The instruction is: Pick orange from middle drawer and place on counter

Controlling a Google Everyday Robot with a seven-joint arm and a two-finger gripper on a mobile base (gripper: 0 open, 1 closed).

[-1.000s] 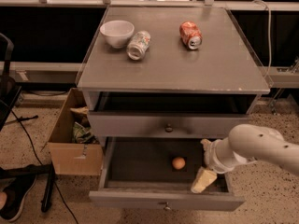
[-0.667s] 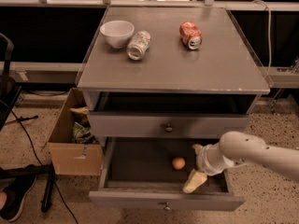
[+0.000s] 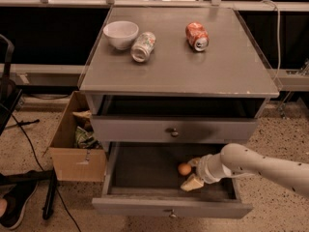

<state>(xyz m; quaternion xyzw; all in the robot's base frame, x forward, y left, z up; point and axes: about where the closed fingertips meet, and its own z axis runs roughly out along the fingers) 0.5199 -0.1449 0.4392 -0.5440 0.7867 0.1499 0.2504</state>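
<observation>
The orange [image 3: 184, 168] lies on the dark floor of the open middle drawer [image 3: 145, 170], right of its centre. My gripper [image 3: 193, 172] reaches in from the right on a white arm, and its pale fingers [image 3: 192, 182] stand open on either side of the orange's right flank, close to it or touching it. The grey counter [image 3: 193, 71] is the cabinet top above, with a pale scuffed front edge.
On the counter stand a white bowl [image 3: 120, 34], a silver-green can [image 3: 143, 46] on its side and a crushed orange-red can [image 3: 197, 36]. A closed knobbed drawer [image 3: 173, 130] sits above the open one. A cardboard box [image 3: 77, 141] stands on the floor at left.
My gripper has moved left inside the drawer, from the right side up to the orange. The orange has not moved.
</observation>
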